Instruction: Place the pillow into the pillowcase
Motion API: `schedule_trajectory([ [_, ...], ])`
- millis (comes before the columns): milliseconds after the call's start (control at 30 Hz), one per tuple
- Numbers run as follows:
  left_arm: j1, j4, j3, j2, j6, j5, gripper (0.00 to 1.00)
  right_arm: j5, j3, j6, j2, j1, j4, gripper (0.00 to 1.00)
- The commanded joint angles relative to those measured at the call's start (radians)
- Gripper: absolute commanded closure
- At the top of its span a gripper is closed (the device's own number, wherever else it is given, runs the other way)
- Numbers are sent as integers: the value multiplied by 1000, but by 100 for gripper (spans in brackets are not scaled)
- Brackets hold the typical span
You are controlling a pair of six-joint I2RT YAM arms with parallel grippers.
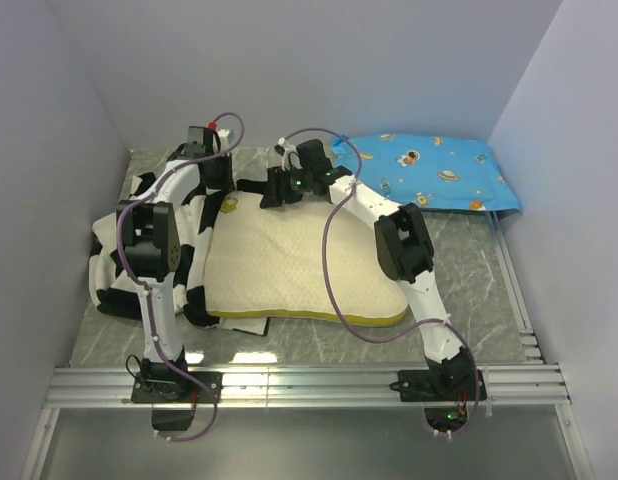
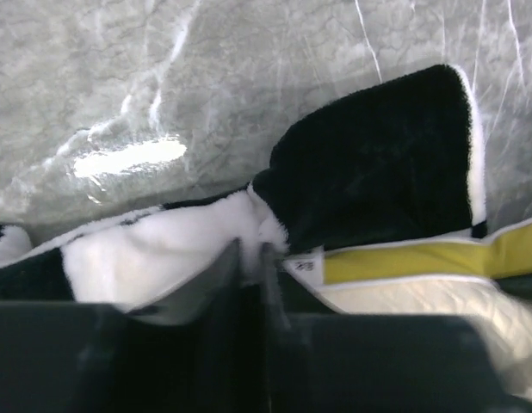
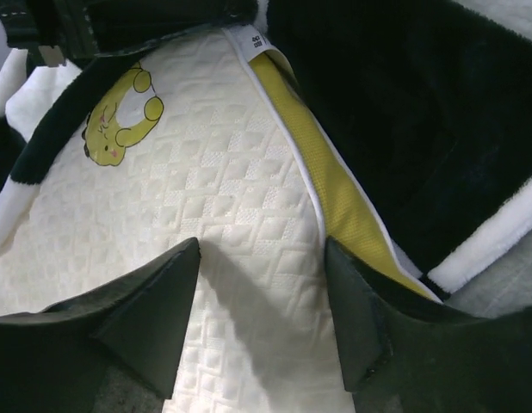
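Jaws of the left gripper (image 2: pixel 253 249): drawn nearly together, apparently pinching white fleece at the hem of the pillowcase (image 2: pixel 378 163). Jaws of the right gripper (image 3: pixel 262 292): spread wide, empty, poised just over the quilted face of the pillow (image 1: pixel 299 265), one finger beside the yellow piping (image 3: pixel 335 198), the other toward the middle of the cover.

Risks, as a judgement only:
- Likely to lose the hem if pinched on no more than a thin tuft of fleece, leaving the opening slack.
- Likely to drag both layers if pinched through top and bottom together, closing the mouth instead of spreading it.
- Could also crumple the pillow rather than slide it, given soft quilting under the right fingers and no edge gripped.

Just beyond the left fingertips: a black square of the case sticking out from under the pillow's far edge, with a small white label (image 2: pixel 307 265) and the piping lying on top. Beyond the right fingers: the yellow emblem (image 3: pixel 120 120), half ringed by the case's dark edge.

Further out, from above: pillow flat in the middle of the table (image 1: pixel 459 290), only its left strip and far left corner under the checkerboard, most of it bare to the right. Rest of the case bunched at the left. Blue cartoon-print pillow (image 1: pixel 429 170) at the far right, apart from the work.
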Motion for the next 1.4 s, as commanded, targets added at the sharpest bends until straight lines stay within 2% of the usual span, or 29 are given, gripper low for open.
schedule_trajectory([
  [0, -19, -11, 23, 2, 8, 37, 87, -95, 7, 16, 5, 31, 54, 41],
  [33, -26, -17, 30, 5, 6, 48, 98, -105, 3, 23, 5, 31, 62, 46],
  [67, -29, -20, 37, 8, 5, 68, 100, -120, -3, 30, 5, 34, 69, 53],
  [100, -32, -19, 39, 2, -4, 101, 100, -125, -5, 50, 8, 34, 84, 64],
  [167, -48, -11, 31, -11, -17, 143, 100, -140, -2, 72, 12, 36, 98, 79],
  [200, -54, 4, 27, -29, -39, 163, 100, -140, -2, 88, 13, 40, 108, 96],
  [233, -66, 10, 20, -40, -53, 201, 100, -140, -2, 93, 13, 39, 120, 100],
  [433, -124, 87, -18, -124, -181, 284, 100, -85, -20, 145, -18, 42, 164, 100],
  [633, -138, 216, -99, -170, -307, 335, 99, 1, -164, 251, -96, -25, 275, 100],
  [700, -132, 152, -52, -149, -249, 329, 81, 38, -203, 245, -139, -53, 273, 100],
  [733, -111, 116, -2, -147, -227, 327, 62, 30, -213, 237, -148, -78, 275, 100],
  [767, -92, 54, 16, -152, -207, 333, 55, 15, -201, 215, -154, -87, 275, 100],
  [833, -30, -3, 36, -195, -141, 340, 40, -11, -159, 163, -168, -95, 175, 79],
  [867, -8, -66, 33, -218, -112, 335, 38, -23, -157, 106, -204, -90, 145, 69],
  [900, 15, -103, 27, -271, -45, 333, 34, -26, -169, 84, -232, -85, 119, 48],
  [933, 61, -155, 11, -299, -2, 332, 28, -28, -210, 66, -264, -79, 114, 40],
  [967, 82, -202, 1, -328, 46, 330, 28, -20, -230, 3, -330, -72, 100, 34],
  [1000, 114, -315, -12, -384, 157, 353, 28, -8, -243, -37, -361, -38, 50, 26],
  [1067, 205, -399, -78, -472, 280, 384, 28, 36, -292, -150, -447, 6, 2, 20],
  [1100, 268, -506, -101, -497, 323, 417, 28, 55, -311, -186, -473, 58, -39, 19],
  [1200, 334, -652, -199, -589, 512, 447, 29, 131, -368, -288, -533, 193, -125, 19],
  [1300, 369, -738, -375, -730, 656, 450, 32, 126, -433, -261, -557, 269, -118, 19],
  [1367, 369, -738, -536, -864, 707, 445, 34, 93, -532, -151, -582, 310, -57, 21],
])
